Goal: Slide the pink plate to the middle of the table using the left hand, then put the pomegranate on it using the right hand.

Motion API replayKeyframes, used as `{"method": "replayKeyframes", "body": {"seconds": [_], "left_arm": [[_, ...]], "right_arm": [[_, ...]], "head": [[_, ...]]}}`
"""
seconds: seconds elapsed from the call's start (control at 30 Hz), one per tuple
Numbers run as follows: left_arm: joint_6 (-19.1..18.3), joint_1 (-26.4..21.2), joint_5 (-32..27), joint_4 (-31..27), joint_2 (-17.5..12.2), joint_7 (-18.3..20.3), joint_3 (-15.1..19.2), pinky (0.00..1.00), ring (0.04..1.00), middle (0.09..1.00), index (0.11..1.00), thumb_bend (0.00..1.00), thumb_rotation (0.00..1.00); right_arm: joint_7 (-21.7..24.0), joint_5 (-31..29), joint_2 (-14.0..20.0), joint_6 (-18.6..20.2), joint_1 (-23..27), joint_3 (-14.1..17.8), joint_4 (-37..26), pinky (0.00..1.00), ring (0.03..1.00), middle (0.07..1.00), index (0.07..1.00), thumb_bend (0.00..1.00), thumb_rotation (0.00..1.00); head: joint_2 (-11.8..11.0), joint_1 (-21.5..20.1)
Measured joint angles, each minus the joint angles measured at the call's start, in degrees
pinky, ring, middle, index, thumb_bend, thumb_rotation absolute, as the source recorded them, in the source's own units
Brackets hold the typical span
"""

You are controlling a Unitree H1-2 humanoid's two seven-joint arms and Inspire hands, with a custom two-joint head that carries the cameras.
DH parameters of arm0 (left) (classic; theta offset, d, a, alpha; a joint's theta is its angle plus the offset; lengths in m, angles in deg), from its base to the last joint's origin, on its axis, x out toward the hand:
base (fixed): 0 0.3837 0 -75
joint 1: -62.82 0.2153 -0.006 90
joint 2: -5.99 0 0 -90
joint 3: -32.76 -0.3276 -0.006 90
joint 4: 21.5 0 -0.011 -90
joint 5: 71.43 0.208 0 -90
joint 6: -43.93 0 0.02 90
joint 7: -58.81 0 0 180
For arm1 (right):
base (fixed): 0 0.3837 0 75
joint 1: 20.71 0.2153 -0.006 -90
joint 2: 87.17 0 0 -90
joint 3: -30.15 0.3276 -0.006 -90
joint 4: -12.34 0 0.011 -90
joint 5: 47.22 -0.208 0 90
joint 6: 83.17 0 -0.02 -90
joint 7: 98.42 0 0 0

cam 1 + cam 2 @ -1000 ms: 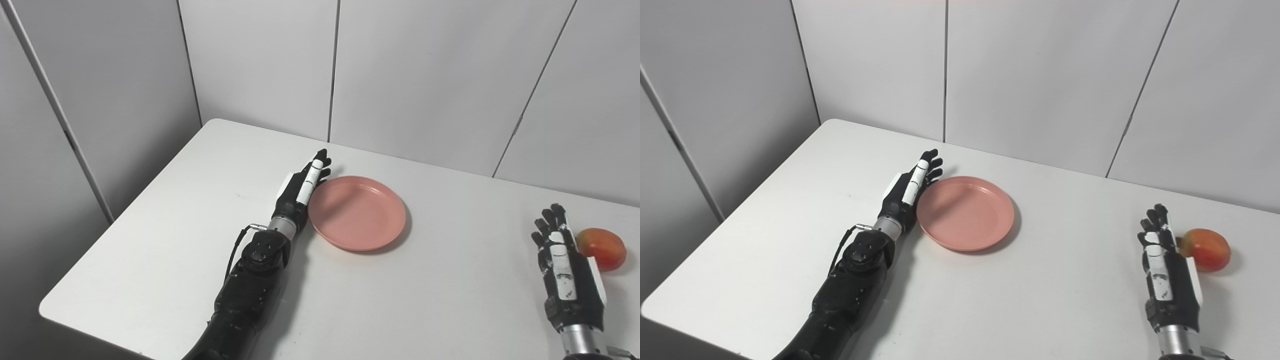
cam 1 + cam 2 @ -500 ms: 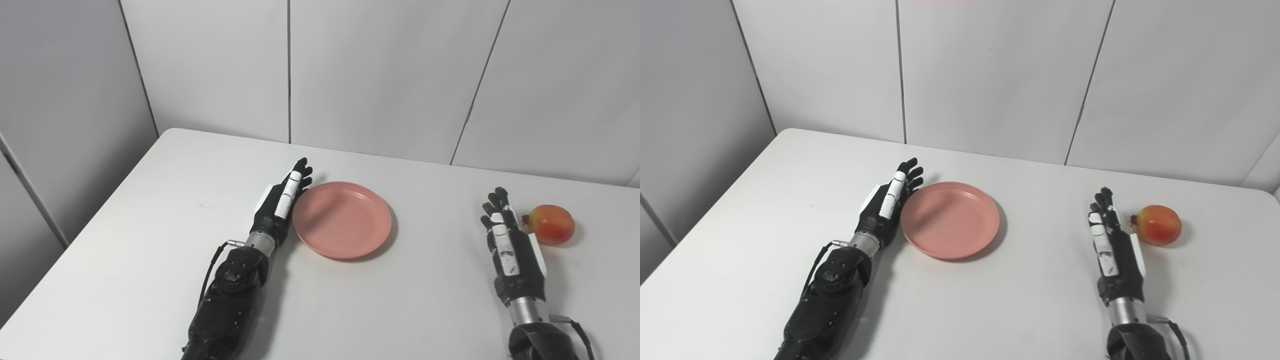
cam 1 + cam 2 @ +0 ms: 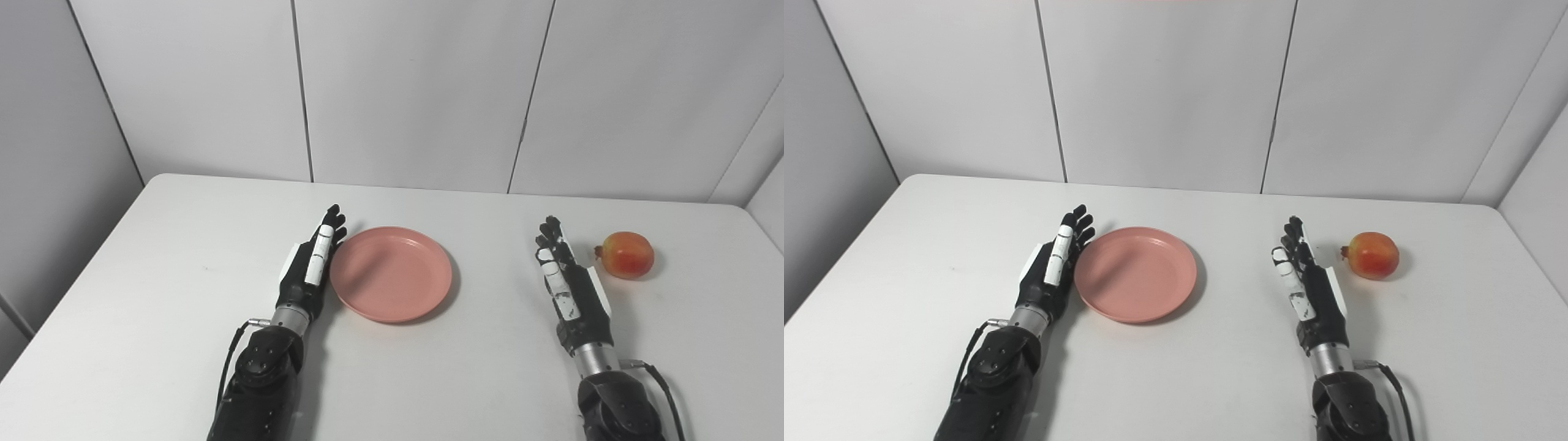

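left eye view: my left hand (image 3: 309,266) lies flat and open, holding nothing, its edge against the left rim of the plate (image 3: 392,274), as a second ago. my head turned and this hand slid the plate right, so it looks centred. my right hand (image 3: 569,278), open and empty, waits left of the pomegranate (image 3: 626,255).

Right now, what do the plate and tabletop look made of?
Pink plate: likely plastic or melamine, matte, uniform colour, soft moulded rim, no glaze glare. Table: smooth white laminate or painted board, satin, only faint sheen; core not visible.
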Motion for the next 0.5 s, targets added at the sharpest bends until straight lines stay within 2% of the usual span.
{"method": "replayKeyframes", "body": {"seconds": [0.3, 0.5], "left_arm": [[0.13, 0.75, -0.13, -1.03, 0.95, 0.20, -0.04, 0.99, 0.995, 1.000, 1.000, 0.62, 1.00], [0.13, 1.49, -0.10, -1.78, 2.04, 0.26, -0.46, 0.97, 0.992, 1.000, 1.000, 0.60, 1.00]], "right_arm": [[-1.23, 0.74, -0.83, -0.01, 0.05, -0.75, 0.12, 1.00, 1.000, 1.000, 1.000, 0.70, 0.85], [-1.08, 0.30, -1.40, -0.01, 0.05, -1.17, 0.10, 1.00, 1.000, 1.000, 1.000, 0.69, 0.83]], "head": [[0.17, -2.38], [0.44, -5.19]]}}
